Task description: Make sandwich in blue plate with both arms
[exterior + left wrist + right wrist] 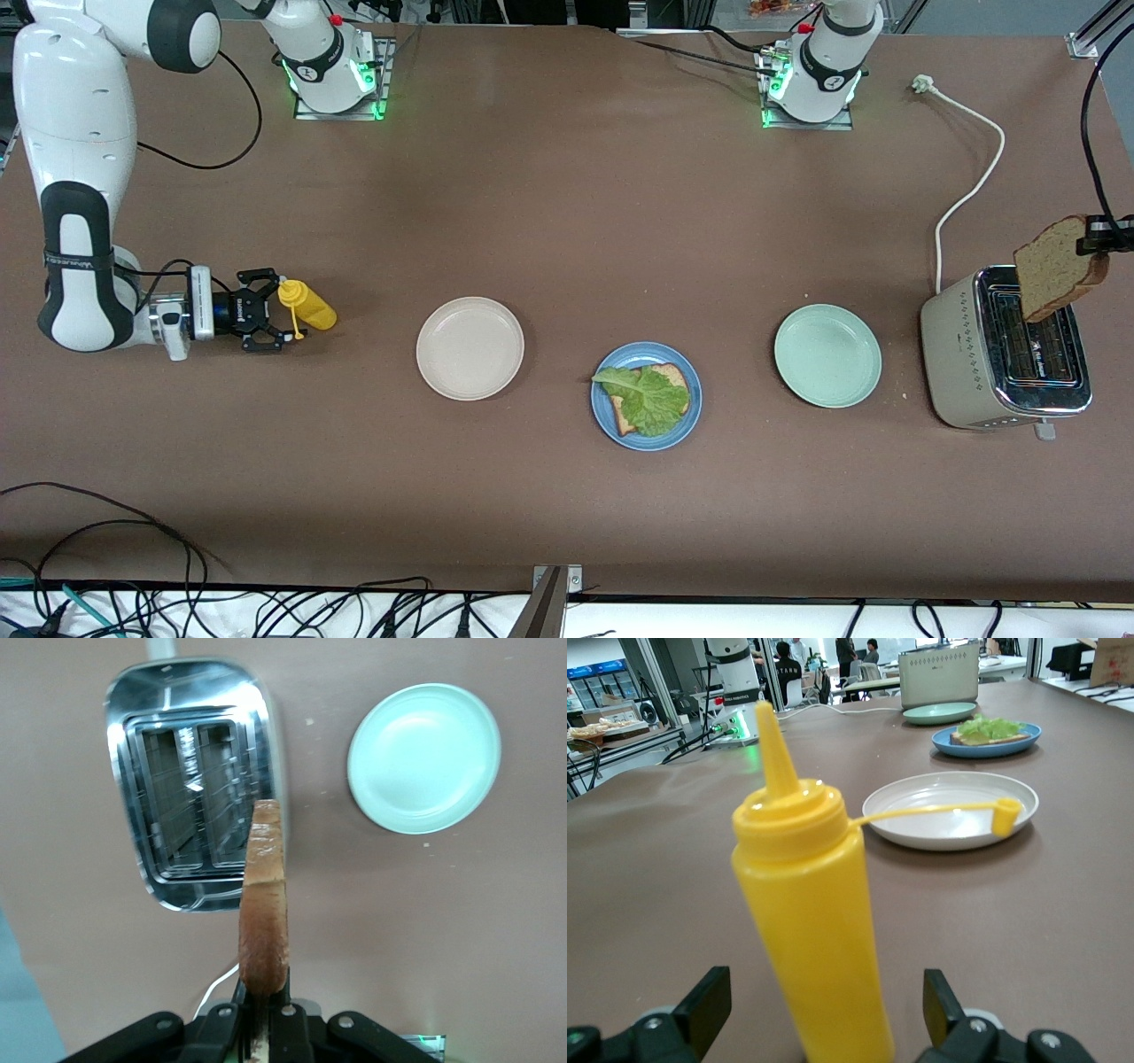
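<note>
A brown table [567, 221] is filling your front view. On it the blue plate [687, 424] is carrying one bread slice [669, 375] under a lettuce leaf [651, 400], sitting between a beige-white plate [469, 348] and a mint-green plate [827, 355]. At the left arm's end, the left gripper [1091, 244] is hanging over the steel toaster [970, 359], its fingers clamped on a second bread slice [1054, 266]. At the right arm's end, the right gripper [288, 320] is sitting low with its fingers spread around a yellow mustard bottle [310, 306].

In your left wrist view, the second bread slice [264, 912] is standing edge-on between the fingers [285, 1014], the toaster [190, 780] slots below it.

In your right wrist view, the mustard bottle [811, 921] is standing upright between the open fingers [704, 1005], touching neither, its cap dangling.
</note>
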### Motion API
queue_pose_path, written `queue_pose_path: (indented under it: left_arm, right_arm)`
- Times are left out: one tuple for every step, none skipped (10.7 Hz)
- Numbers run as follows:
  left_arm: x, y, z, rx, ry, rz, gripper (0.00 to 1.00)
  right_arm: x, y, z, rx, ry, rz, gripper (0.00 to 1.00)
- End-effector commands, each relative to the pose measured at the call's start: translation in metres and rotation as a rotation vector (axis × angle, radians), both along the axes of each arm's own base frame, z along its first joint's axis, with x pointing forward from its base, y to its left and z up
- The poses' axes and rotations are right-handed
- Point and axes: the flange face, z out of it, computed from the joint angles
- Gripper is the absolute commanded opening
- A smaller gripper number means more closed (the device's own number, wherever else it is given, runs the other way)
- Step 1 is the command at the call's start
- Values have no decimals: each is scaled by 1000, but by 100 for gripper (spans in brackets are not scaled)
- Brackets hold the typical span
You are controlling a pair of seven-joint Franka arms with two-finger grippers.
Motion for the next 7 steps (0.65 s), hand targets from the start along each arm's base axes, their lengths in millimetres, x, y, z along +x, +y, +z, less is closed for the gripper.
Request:
queue_pose_path:
  left_arm:
    - [-2, -56, 15, -72, -31, 53, 0]
    - [-1, -64, 14, -125, -33, 58, 0]
    - [0, -79, 10, -173, -27, 54, 0]
    - [0, -94, 0, -235, -4, 97, 0]
    - [3, -106, -14, -330, 22, 174, 0]
    - [11, -113, -38, -417, 45, 218, 0]
    - [20, -115, -60, -458, 42, 244, 0]
  right_arm:
    - [18, -31, 27, -98, 76, 15, 96]
    - [25, -37, 42, -134, 119, 9, 96]
    - [32, -46, 60, -185, 166, 7, 96]
    - [41, -51, 82, -234, 205, 0, 96]
    - [51, -51, 103, -282, 228, 1, 96]
    - [55, -51, 117, -320, 281, -15, 96]
    - [58, -47, 137, -345, 328, -35, 96]
